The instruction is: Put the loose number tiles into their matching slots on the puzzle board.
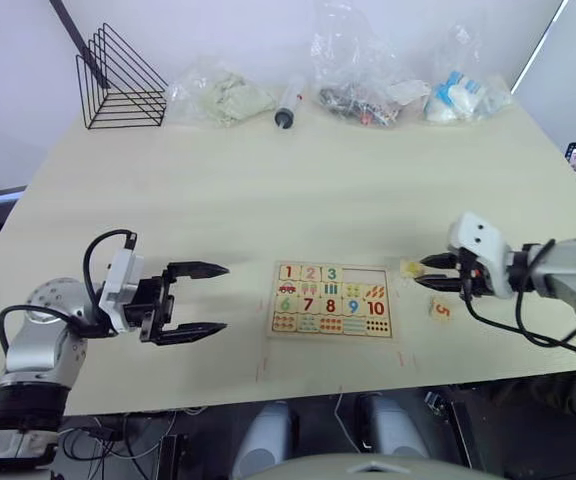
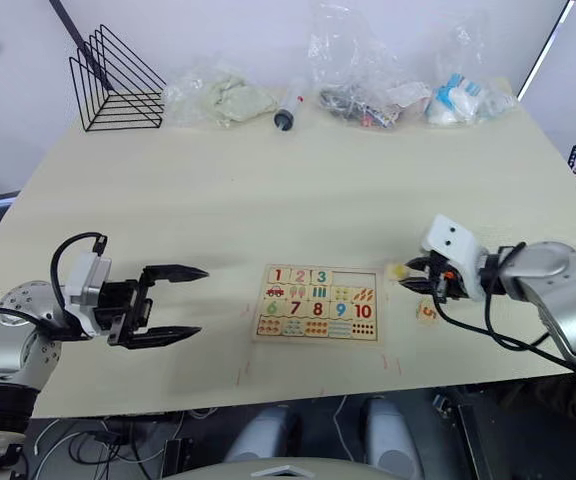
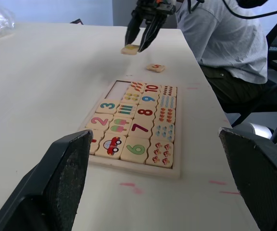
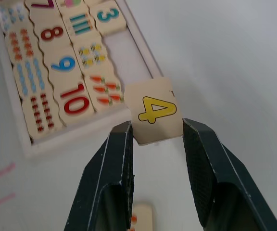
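Black-fingered left hand (image 1: pixel 196 298) spread wide, empty, left of puzzle board (image 1: pixel 331 300) on pale surface (image 1: pixel 268 190). Tiles 1, 2, 3 seated in top row. Right hand (image 4: pixel 155 137) pinching yellow 4 tile (image 4: pixel 153 117) just beside board's right edge; 5 tile (image 1: pixel 441 309) lying nearby.

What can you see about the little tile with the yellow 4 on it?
The 4 tile is a small square of pale wood with a yellow, dark-outlined 4 printed on top. The right tool pinches it between its two black fingers, holding it tilted just off the right end of the puzzle board, near the empty top-row slots beside the 3. Nothing else touches it. The 5 tile lies loose on the table nearby.
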